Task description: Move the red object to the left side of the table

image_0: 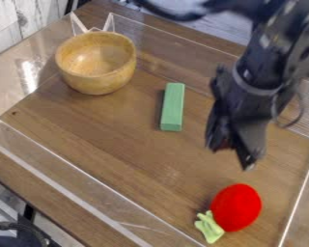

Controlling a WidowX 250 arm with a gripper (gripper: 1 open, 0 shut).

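The red object, a round toy fruit with a light-green stem, lies free on the table near the front right corner. My gripper hangs above and behind it, a short way to the left and clear of it. Its dark fingers are blurred by motion, so I cannot make out the gap between them. Nothing is visibly held.
A wooden bowl stands at the back left. A green rectangular block lies in the middle, just left of the gripper. A glossy plastic border runs along the table's edges.
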